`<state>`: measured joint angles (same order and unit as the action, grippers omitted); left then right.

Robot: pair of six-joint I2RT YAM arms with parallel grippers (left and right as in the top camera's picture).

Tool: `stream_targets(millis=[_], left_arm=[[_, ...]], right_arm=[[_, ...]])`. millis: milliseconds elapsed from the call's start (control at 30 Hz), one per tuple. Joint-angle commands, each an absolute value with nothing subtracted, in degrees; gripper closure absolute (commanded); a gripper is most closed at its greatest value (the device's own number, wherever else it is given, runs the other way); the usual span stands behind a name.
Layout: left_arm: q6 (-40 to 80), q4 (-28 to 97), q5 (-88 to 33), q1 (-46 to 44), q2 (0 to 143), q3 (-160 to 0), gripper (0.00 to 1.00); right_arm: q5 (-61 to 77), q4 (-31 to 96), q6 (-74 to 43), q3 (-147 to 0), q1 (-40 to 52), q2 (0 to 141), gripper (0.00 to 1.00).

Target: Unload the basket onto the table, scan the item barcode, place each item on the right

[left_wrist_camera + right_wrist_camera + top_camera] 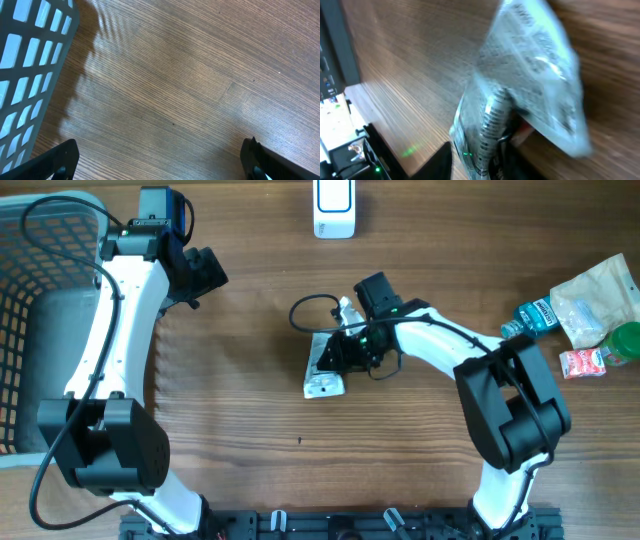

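Reaching over the middle of the brown wood-grain table [250,410], the right gripper [350,348] sat on the middle of the clear, crinkled plastic packet with white printed panels [325,375]. In the right wrist view the packet stood between the two dark fingers, with a strip of stripes that may be the barcode facing the camera. That view was badly blurred, so I could not tell whether the jaws were clamped on the packet or only bracketing it.

From overhead, the packet's long axis ran past the gripper down and slightly left toward the robot's side of the table, and only its lower part lay on the wood below the claw. The white rectangular scanner [333,208] stood at the far edge, almost straight beyond the packet and well apart from it. My judgement is that the coming move turns on carrying the packet along that line with the striped face toward the scanner.

The left gripper [205,272] hung beside the grey plastic lattice basket [15,330], its fingers spread wide over bare wood. It was much farther from the packet than the right.
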<state>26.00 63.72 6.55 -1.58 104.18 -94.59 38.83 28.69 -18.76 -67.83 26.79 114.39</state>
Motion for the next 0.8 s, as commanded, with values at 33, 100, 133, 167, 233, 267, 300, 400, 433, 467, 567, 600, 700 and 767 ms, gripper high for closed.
stream_targets(millis=[33,100,133,167,233,267,300,400,433,467,567,600,700,767], left_arm=[[25.7,64.2,6.3,-1.7,103.9,-94.8,0.00],[25.7,64.2,6.4,-1.7,103.9,-94.8,0.00],[25.7,64.2,6.5,-1.7,103.9,-94.8,0.00],[25.7,64.2,6.6,-1.7,103.9,-94.8,0.00],[25.7,64.4,7.2,-1.7,103.9,-94.8,0.00],[25.7,64.6,7.4,-1.7,103.9,-94.8,0.00],[25.7,64.8,7.6,-1.7,103.9,-94.8,0.00],[25.7,65.3,7.7,-1.7,103.9,-94.8,0.00],[25.7,65.4,8.3,-1.7,103.9,-94.8,0.00],[25.7,65.5,9.0,-1.7,103.9,-94.8,0.00],[25.7,65.4,9.8,-1.7,103.9,-94.8,0.00],[25.7,65.4,9.8,-1.7,103.9,-94.8,0.00],[25.7,65.4,9.7,-1.7,103.9,-94.8,0.00],[25.7,65.4,9.7,-1.7,103.9,-94.8,0.00]], right_arm=[[40.3,28.7,-18.2,-67.8,27.8,115.3,0.69],[39.9,28.7,-18.2,-67.8,27.9,115.5,0.70],[39.9,28.7,-18.4,-67.7,27.9,115.7,0.71],[39.6,28.8,-18.7,-67.7,27.9,116.0,0.73],[38.3,28.7,-20.1,-67.7,27.9,116.8,0.83],[37.3,28.7,-21.1,-67.7,27.9,117.3,0.87],[36.9,28.5,-22.1,-67.7,27.9,117.9,0.95],[37.0,27.7,-24.0,-67.7,27.9,119.4,0.95],[37.0,27.6,-24.0,-67.7,27.8,119.5,0.95],[36.9,27.5,-24.0,-67.8,27.8,119.5,0.95],[36.9,27.0,-23.9,-67.8,27.8,119.5,0.96],[36.9,26.9,-23.9,-67.8,27.8,119.5,0.95],[36.0,26.9,-23.9,-67.9,27.7,119.3,0.95],[35.5,27.6,-23.7,-68.4,27.5,118.9,0.96]])
